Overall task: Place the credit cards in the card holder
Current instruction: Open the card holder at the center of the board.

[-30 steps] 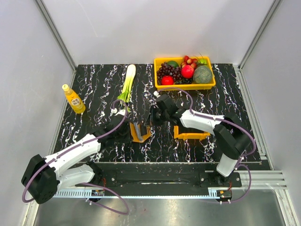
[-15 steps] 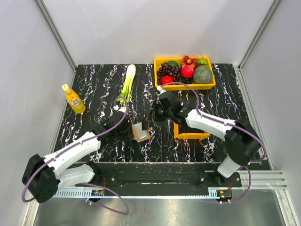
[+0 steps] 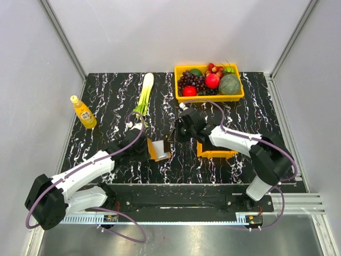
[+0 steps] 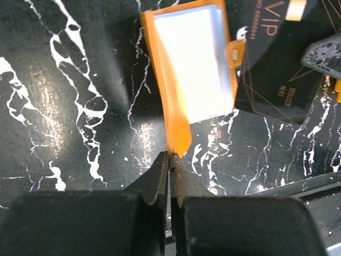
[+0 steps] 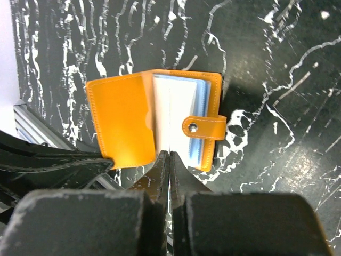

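Note:
The orange card holder (image 3: 159, 150) lies open near the table's middle. My left gripper (image 3: 147, 149) is shut on its cover flap (image 4: 177, 125), which stands on edge between the jaws (image 4: 170, 156). The inner sleeves (image 4: 193, 64) show pale white-blue. My right gripper (image 3: 172, 140) is shut on a credit card, dark with VIP lettering in the left wrist view (image 4: 266, 74), and holds it at the holder's right edge. In the right wrist view the card is edge-on (image 5: 169, 114) over the open sleeves (image 5: 181, 114), beside the snap tab (image 5: 205, 128). No other cards show.
A small orange tray (image 3: 216, 152) sits right of the holder under the right arm. A yellow fruit basket (image 3: 209, 98) stands at the back. A leek (image 3: 144, 93) and a yellow bottle (image 3: 83, 112) lie to the left.
My right gripper, with the card, drew back from the holder, then came in again to its right edge. The left gripper has kept hold of the cover, and the pale sleeves now show more.

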Controlling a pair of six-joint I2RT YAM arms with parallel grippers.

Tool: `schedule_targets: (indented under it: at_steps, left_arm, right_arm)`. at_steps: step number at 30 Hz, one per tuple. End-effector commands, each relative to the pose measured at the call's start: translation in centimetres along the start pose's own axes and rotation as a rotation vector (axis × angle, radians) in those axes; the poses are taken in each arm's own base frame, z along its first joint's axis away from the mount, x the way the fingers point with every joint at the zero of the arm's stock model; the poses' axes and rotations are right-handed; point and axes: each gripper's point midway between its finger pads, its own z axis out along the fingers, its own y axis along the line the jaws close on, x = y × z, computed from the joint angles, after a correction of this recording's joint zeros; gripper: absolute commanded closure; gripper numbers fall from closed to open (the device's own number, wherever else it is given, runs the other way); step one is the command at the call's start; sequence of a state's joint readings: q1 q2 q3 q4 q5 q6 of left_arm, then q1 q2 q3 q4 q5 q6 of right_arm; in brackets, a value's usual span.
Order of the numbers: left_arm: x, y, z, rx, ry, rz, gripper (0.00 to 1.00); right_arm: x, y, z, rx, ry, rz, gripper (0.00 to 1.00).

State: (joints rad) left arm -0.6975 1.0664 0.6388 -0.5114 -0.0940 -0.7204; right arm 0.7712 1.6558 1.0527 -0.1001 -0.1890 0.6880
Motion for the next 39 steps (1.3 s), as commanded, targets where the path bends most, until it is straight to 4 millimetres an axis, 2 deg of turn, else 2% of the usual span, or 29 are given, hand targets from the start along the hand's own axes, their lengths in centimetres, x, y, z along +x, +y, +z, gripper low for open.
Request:
schedule_targets:
  at_steps: [1,7,13,16,29,39]
  left_arm:
    - [1.4,2.0,0.7,-0.072,0.012,-0.063,1.0]
    - [2.5,3.0,0.8,-0.107,0.037,-0.081,1.0]
    - [2.5,3.4,0.7,-0.128,0.042,-0.067,1.0]
    - [2.6,3.6,0.9,-0.139,0.047,-0.06,1.0]
    - [2.7,3.7,1.3,-0.153,0.059,-0.048,1.0]
    - [3.6,4.5,2.2,-0.195,0.099,-0.042,1.0]
  right_arm:
    - [0.3,-1.2,0.6,-0.009,-0.001,0.05,1.0]
    - [0.1,-1.9,0.9,-0.005,-0.002,0.068,1.0]
    - [-1.3,-2.4,-0.7,-0.001,-0.054,0.075,1.0]
    - [-1.7,-3.2,-0.8,0.011,-0.047,0.08,1.0]
    - [-0.8,-4.0,-0.4,0.013,-0.021,0.086,1.0]
    - [-0.1,-5.0,-0.4,0.023,-0.008,0.082,1.0]
